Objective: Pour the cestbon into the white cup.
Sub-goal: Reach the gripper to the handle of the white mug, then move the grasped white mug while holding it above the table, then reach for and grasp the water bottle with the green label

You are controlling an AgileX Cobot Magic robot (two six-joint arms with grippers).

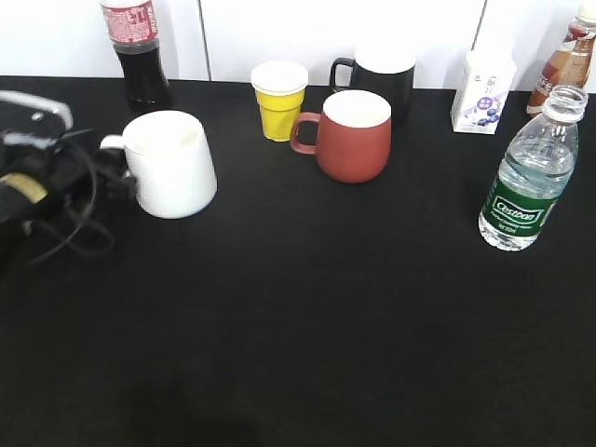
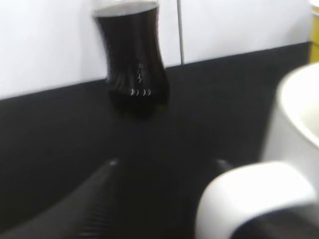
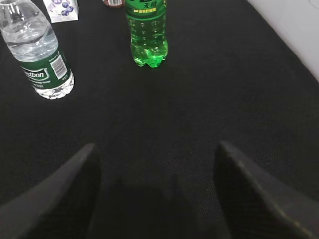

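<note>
Exterior view: the cestbon [image 1: 529, 177] is stood upright, uncapped, well right of the white cup [image 1: 170, 163]. The left claw [image 2: 164, 167] is spread beside the cup's handle [image 2: 254, 191]. The right claw [image 3: 157, 149] is held released, gripping nothing.

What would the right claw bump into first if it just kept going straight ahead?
Probably nothing at first: bare black table lies ahead of the right claw. The green soda bottle stands nearest that line, though depth is unclear.

The left wrist view is blurred, its edges cutting off the cola bottle [image 2: 133, 64] at the top and the white cup [image 2: 279, 164] at the right, while the cestbon [image 3: 37, 50] loses its neck in the right wrist view
</note>
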